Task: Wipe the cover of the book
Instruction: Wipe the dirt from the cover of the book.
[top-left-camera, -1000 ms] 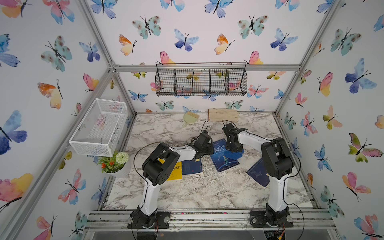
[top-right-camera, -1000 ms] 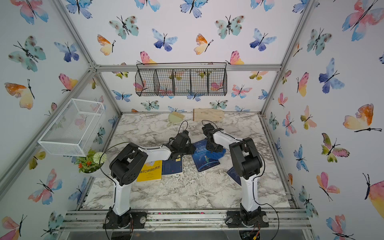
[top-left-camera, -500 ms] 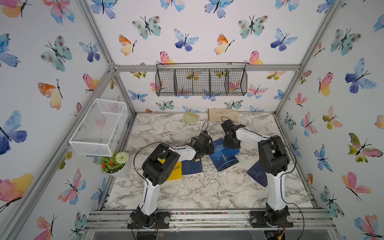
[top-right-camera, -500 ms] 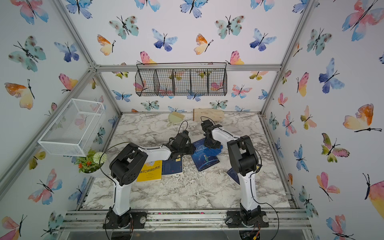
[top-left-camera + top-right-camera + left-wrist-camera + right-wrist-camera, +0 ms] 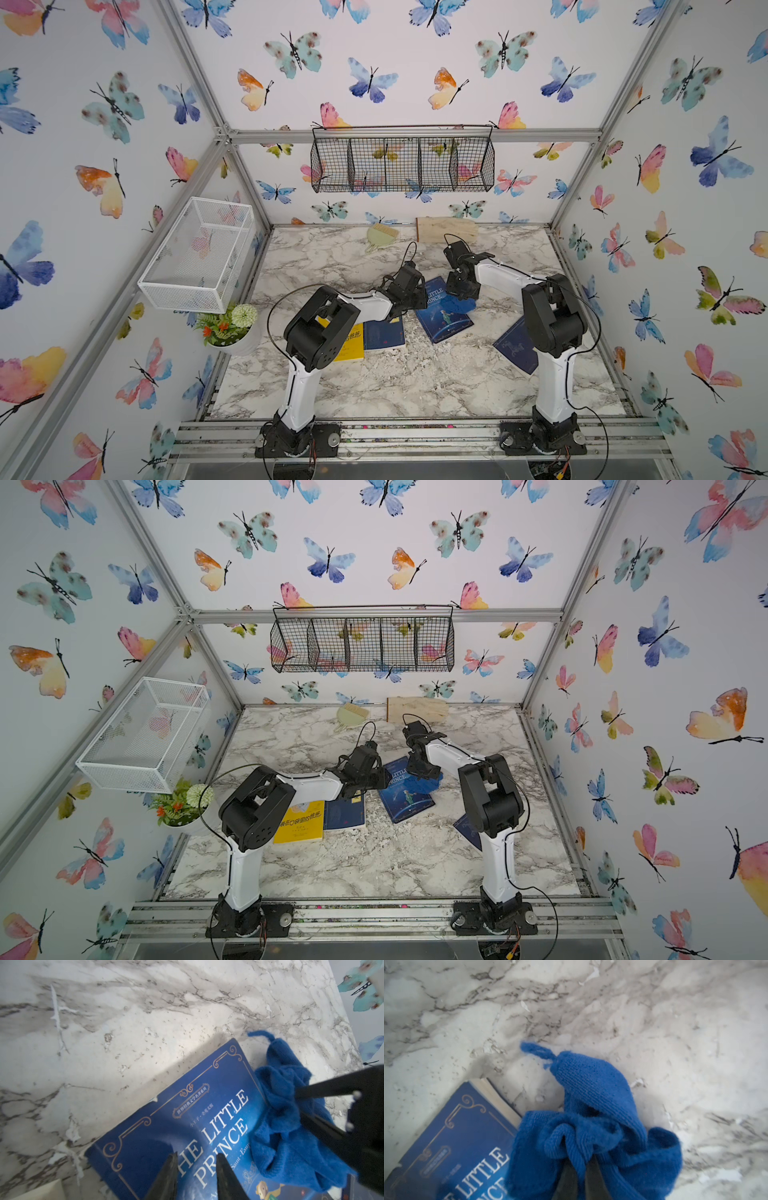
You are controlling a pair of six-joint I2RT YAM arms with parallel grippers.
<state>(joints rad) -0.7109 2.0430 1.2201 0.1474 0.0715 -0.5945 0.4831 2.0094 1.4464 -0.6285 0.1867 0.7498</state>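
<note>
At table point(image 5: 374, 382) centre lies The Little Prince book point(image 5: 442, 309). Your right gripper point(image 5: 580, 1165) is clamped on the blue cloth point(image 5: 591, 1093) at the cover's edge. The left gripper point(image 5: 197, 1156), slightly parted and empty, stands over the cover. Bunched cloth could snag that edge, skewing the book.

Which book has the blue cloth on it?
The Little Prince book, in the middle; the cloth overlaps its edge. The yellow book and two navy books have none.

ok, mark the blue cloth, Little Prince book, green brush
blue cloth point(image 5: 593, 1088): right wrist view, knitted upper fold.
Little Prince book point(image 5: 145, 1147): left wrist view, front cover, bare blue patch.
green brush point(image 5: 377, 239): a top view, green body.
</note>
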